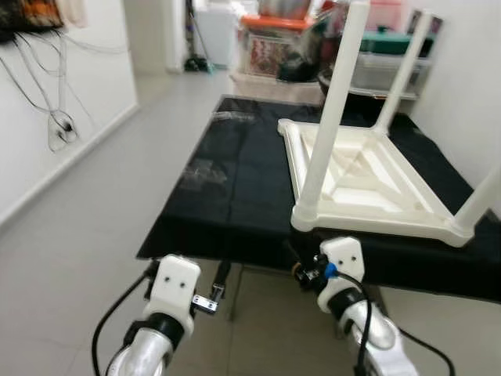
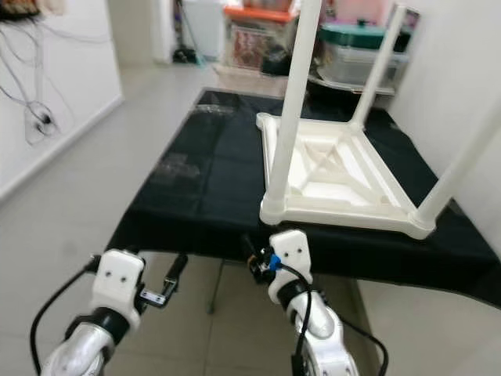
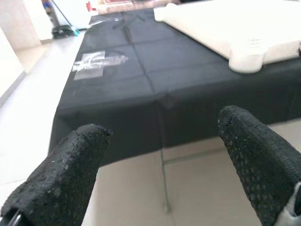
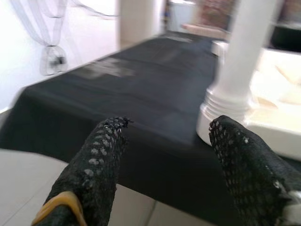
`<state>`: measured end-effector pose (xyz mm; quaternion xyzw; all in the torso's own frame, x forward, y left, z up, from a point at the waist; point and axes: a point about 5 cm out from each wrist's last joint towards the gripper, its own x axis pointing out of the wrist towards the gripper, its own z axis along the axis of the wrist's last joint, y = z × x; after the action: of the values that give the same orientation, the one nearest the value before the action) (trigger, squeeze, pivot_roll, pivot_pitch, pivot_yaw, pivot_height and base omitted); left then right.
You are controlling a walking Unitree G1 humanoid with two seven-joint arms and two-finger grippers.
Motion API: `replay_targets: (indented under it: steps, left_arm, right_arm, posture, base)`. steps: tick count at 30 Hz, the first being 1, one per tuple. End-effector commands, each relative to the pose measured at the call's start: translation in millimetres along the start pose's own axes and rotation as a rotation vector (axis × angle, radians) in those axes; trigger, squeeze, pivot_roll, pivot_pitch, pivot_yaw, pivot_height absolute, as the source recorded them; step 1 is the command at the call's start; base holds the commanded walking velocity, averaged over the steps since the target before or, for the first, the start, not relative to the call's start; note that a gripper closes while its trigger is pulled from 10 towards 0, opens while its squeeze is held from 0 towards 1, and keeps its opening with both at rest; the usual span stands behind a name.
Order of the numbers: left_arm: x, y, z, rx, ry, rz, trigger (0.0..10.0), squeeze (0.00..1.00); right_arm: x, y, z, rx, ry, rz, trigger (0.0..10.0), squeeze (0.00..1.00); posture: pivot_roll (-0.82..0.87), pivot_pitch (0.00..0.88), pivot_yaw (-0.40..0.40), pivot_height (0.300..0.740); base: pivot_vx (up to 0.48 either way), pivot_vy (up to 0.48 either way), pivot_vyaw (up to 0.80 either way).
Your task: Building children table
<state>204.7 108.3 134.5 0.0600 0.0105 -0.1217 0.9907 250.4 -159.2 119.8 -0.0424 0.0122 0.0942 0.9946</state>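
Where the black cloth-covered work table [image 1: 235, 188] fills the middle of the head views, a small white plastic children's table [image 1: 368, 184] lies upside down on its right half, tabletop flat on the cloth, round white legs pointing up. Nearest leg [image 1: 327, 117] stands at the near left corner, close to the cloth's front edge; another leg [image 1: 403, 74] rises at the far side, a third [image 1: 481, 200] at the near right corner. Underside shows moulded ribs crossing diagonally. Left gripper [image 3: 164, 155] hangs in front of the cloth's front edge, over pale floor tiles [image 1: 86, 235], fingers [image 3: 70, 174] spread wide, nothing between them. Right gripper [image 4: 164, 146] sits just short of the front edge, aimed at the base of the nearest leg, fingers [image 4: 99, 160] likewise wide apart and empty, not touching the leg. Strips of clear tape lie flat on the cloth's left half, well apart from the white table. Beyond the far end: stacked storage boxes [image 1: 274, 39], blurred. Cables [image 1: 55, 117] hang on the white wall at left.
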Motion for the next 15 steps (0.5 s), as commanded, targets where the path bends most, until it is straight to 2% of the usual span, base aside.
replay_targets:
  steps: [1,2,5,11,15]
  left_arm:
    - [0.9,-0.3,5.1,0.012,-0.017,0.002,10.0,0.0]
    - [1.7,1.2,7.3,0.013,-0.025,0.013,10.0,0.0]
    - [3.7,4.2,11.1,0.022,-0.042,0.03,10.0,0.0]
    - [6.1,8.7,11.7,0.04,-0.048,0.054,10.0,0.0]
    - [7.0,11.0,12.8,0.06,-0.052,0.073,10.0,0.0]
  right_arm:
    - [-0.5,-5.8,-3.7,-0.007,0.026,-0.044,10.0,0.0]
    - [-0.5,-6.5,-4.5,-0.007,0.033,-0.05,10.0,0.0]
    - [-0.5,-7.4,-6.6,0.013,0.051,-0.072,10.0,0.0]
    - [0.7,-6.6,-5.9,-0.012,0.044,-0.089,10.0,0.0]
    - [2.8,-6.6,-3.7,-0.028,0.035,-0.089,10.0,0.0]
  posture:
    - [0.11,0.0,-0.045,0.74]
    - [0.12,0.0,-0.045,0.74]
    - [0.12,0.0,-0.044,0.74]
    - [0.11,0.0,-0.044,0.74]
    - [0.11,0.0,-0.043,0.74]
  base:
    - [0.0,0.0,0.0]
    - [0.0,0.0,0.0]
    - [0.0,0.0,-0.8]
    - [0.0,0.0,-0.8]
    - [0.0,0.0,0.0]
